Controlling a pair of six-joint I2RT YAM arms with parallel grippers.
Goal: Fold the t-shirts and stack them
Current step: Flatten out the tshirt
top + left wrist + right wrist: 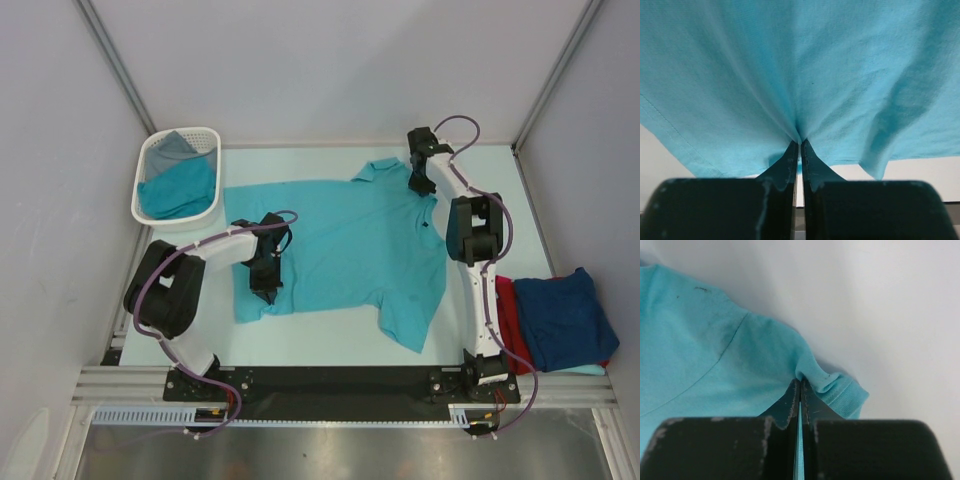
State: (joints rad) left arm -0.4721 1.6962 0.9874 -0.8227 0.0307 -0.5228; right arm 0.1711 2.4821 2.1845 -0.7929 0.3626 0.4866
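Observation:
A teal t-shirt (345, 245) lies spread flat in the middle of the table. My left gripper (267, 287) is down at the shirt's left lower edge. In the left wrist view that gripper (800, 143) is shut on a pinch of the teal cloth (790, 60), which puckers into the jaws. My right gripper (421, 186) is at the shirt's far right corner. Its wrist view shows the gripper (800, 382) shut on a fold of teal cloth (715, 355) beside a ribbed collar.
A white slotted basket (146, 165) at the far left holds a teal shirt (180, 190) and a grey one (180, 145). On the right edge a navy shirt (565, 315) lies folded on a red one (508, 305). Walls enclose the table.

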